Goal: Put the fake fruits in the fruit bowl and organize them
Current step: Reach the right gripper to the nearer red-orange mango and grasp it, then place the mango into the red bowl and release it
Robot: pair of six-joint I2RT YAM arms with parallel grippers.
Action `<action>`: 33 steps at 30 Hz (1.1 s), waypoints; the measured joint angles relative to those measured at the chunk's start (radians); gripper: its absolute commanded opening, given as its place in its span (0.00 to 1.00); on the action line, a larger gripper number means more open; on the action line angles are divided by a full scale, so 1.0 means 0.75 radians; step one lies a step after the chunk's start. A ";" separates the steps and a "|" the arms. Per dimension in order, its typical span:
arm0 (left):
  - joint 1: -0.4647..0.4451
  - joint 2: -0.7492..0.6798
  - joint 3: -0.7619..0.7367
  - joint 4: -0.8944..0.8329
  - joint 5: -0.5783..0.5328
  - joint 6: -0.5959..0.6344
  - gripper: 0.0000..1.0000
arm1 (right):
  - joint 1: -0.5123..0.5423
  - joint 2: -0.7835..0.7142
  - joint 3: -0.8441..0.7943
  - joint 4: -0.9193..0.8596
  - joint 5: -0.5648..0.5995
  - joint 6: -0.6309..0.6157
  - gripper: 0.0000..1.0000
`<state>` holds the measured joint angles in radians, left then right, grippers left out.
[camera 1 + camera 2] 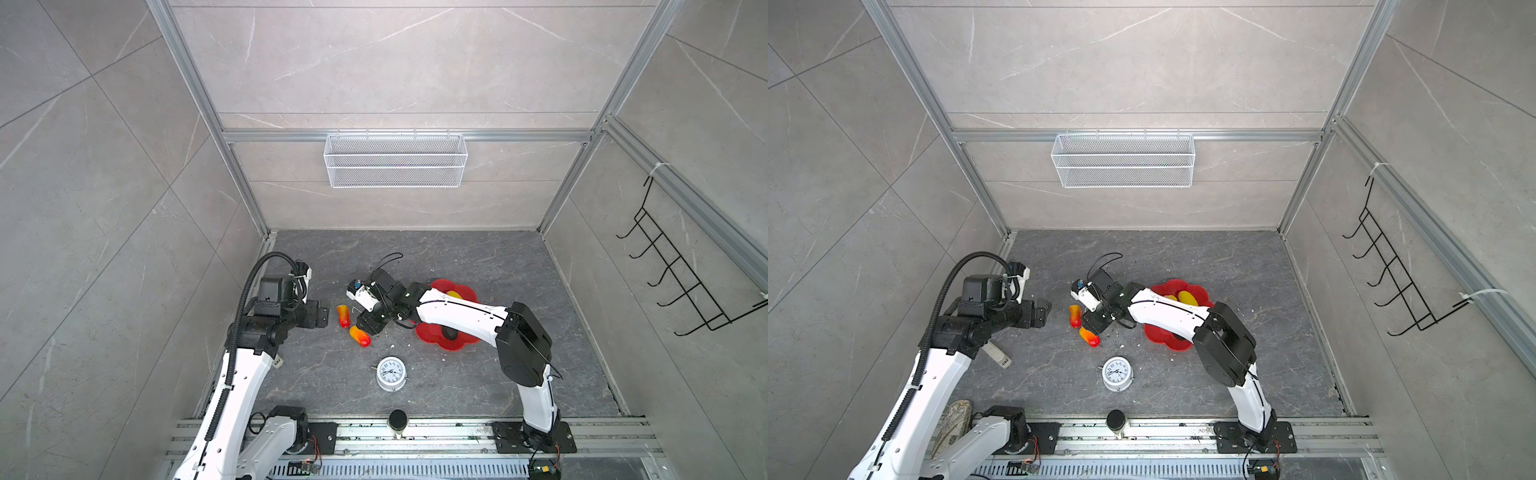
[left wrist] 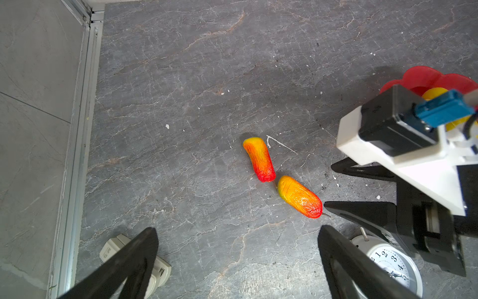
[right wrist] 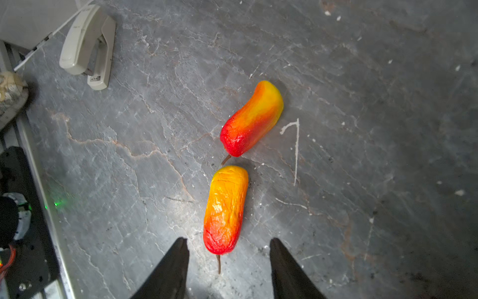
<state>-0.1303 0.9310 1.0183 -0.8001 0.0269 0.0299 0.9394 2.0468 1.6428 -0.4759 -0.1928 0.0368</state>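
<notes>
- While the right gripper (image 3: 229, 242) hangs low over the dark grey marbled tabletop (image 3: 388, 129), its black jaws stand moderately apart and grip nothing. The red stem end of a glossy orange-red oblong fake fruit (image 3: 225, 209) lies between the fingertips, with a gap on each side.
- A second orange-red oblong fake fruit (image 3: 252, 119) lies just beyond the first. Its red end nearly meets the first one's yellow end, so the pair form a bent line.
- The left gripper (image 2: 238, 238) is spread wide and empty. It is near the pair but apart from them, on their left in both top views.
- The bright red plastic fruit bowl with a scalloped petal rim (image 1: 469, 293) sits on the tabletop to the right of the two oblongs, clear of both grippers.
- Inside the bowl a top view shows yellow fruit (image 1: 1187, 297), and a dark blackish oval fruit (image 1: 449, 332) lies at its near side.
- On the white round alarm clock (image 2: 390, 261), the numerals 1 to 5 can be read in the left wrist view.
- The beige stapler (image 2: 113, 248) carries a small mark too blurred to read.
- The right arm crosses over the bowl and covers its middle, but the oval shapes of the yellow fruit can still partly be made out.
- In the left wrist view the clock is cut off by the frame edge and a finger.
</notes>
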 measured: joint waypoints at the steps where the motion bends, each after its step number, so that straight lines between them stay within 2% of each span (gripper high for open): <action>1: 0.000 0.000 0.000 0.000 0.000 0.000 1.00 | 0.002 0.009 0.002 0.003 -0.007 0.006 0.80; 5: 0.000 0.000 0.000 0.000 0.000 0.000 1.00 | 0.011 0.072 0.009 0.010 -0.019 0.022 0.97; 10: 0.000 0.000 0.000 -0.001 -0.001 0.000 1.00 | 0.028 0.160 0.014 0.012 -0.018 0.032 0.98; 13: 0.000 0.000 0.000 -0.001 -0.001 0.000 1.00 | 0.037 0.197 0.029 0.012 -0.010 0.038 0.88; 18: 0.000 0.000 0.000 -0.002 -0.001 0.000 1.00 | 0.043 0.227 0.050 0.014 0.034 0.058 0.50; 22: 0.000 0.000 0.000 -0.002 -0.001 0.000 1.00 | 0.043 0.232 0.052 0.019 0.079 0.077 0.33; 29: 0.000 0.000 0.000 -0.003 -0.001 0.000 1.00 | 0.042 0.206 0.044 0.008 0.176 0.071 0.21; 33: 0.000 0.000 0.000 -0.003 -0.001 0.000 1.00 | 0.017 0.047 -0.060 -0.003 0.238 0.071 0.20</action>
<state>-0.1303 0.9310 1.0183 -0.8021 0.0265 0.0299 0.9520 2.0823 1.5978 -0.4778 -0.0143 0.0898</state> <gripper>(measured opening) 0.999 0.336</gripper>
